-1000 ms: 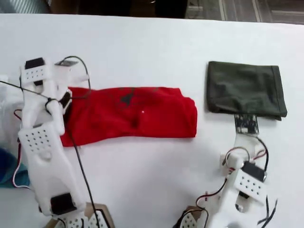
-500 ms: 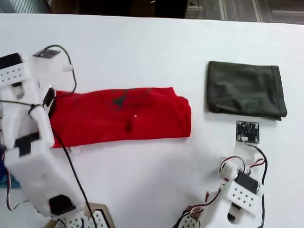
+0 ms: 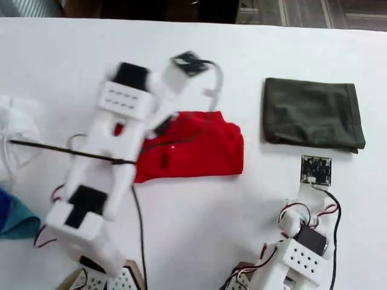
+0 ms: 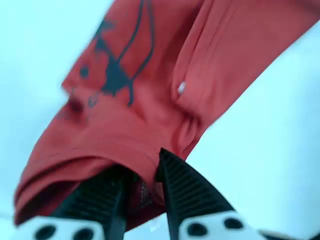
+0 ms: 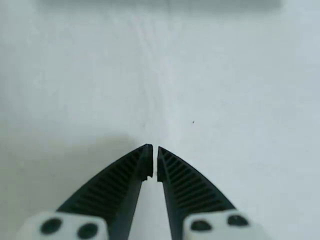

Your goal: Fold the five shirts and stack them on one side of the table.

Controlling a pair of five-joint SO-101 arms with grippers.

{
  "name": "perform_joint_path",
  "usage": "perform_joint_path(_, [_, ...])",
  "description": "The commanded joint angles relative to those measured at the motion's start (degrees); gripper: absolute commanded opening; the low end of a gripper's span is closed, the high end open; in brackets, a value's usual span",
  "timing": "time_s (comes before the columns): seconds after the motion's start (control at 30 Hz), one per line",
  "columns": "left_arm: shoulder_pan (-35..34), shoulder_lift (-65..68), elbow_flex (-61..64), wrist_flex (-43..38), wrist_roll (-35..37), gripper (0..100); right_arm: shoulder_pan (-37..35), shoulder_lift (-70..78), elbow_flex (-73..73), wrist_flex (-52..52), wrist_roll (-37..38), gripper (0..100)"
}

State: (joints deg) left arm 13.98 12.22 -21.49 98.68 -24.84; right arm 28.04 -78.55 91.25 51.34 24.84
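Pinching a bunched edge of the red shirt (image 4: pixel 150 90), the left tool (image 4: pixel 150 172) is seen narrowed onto the cloth, with fabric caught between both ribbed fingers (image 4: pixel 185 187). In the high view the left arm is laid across the shirt's nine o'clock end, so that part of the garment is hidden. The visible portion of the red shirt (image 3: pixel 205 148) is spread flat near the middle of the desk (image 3: pixel 187 229). Its long axis is run from nine to three o'clock, and a rounded, folded end is pointed toward three o'clock. A dark print is shown on the cloth in the left wrist view.

The right tool (image 5: pixel 151 160) is drawn almost fully together, only a hairline slit being left. Nothing is held, and bare desk is seen beneath it.

A folded dark green shirt (image 3: pixel 311 115) is placed at two o'clock, apart from the red one. White cloth (image 3: pixel 15 130) and blue cloth (image 3: pixel 12 217) are seen at the nine o'clock edge.
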Motion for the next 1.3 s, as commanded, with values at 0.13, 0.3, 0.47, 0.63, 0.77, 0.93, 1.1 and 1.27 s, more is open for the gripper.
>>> perform_joint_path(0.13, [8.00,11.43,-16.75,-4.22,5.63,3,0.22,-1.19,-0.26,0.31,-0.53,2.2])
perform_joint_path(0.3, [10.73,21.54,-29.23,-3.96,8.26,3,-0.04,-1.19,-0.18,0.31,-0.53,2.2])
perform_joint_path(0.47, [13.98,29.89,-40.48,-1.41,8.62,3,-0.13,-1.19,-0.18,0.31,-0.53,2.2])
perform_joint_path(0.63, [15.65,36.84,-47.69,0.09,8.62,3,-0.13,-1.19,-0.18,0.31,-0.53,2.2])
perform_joint_path(0.77, [15.30,39.65,-50.51,0.09,8.53,3,-0.13,-1.19,-0.18,0.31,-0.53,2.2])
perform_joint_path(0.93, [15.30,39.82,-54.55,3.16,8.18,21,-0.13,-1.19,-0.18,0.31,-0.53,2.2])
perform_joint_path(1.1, [12.48,37.98,-60.26,3.60,8.26,24,-0.13,-1.19,-0.18,0.31,-0.53,2.2])
perform_joint_path(1.27, [6.51,30.77,-60.18,3.60,8.26,17,-0.13,-1.19,-0.18,0.31,-0.53,2.2])
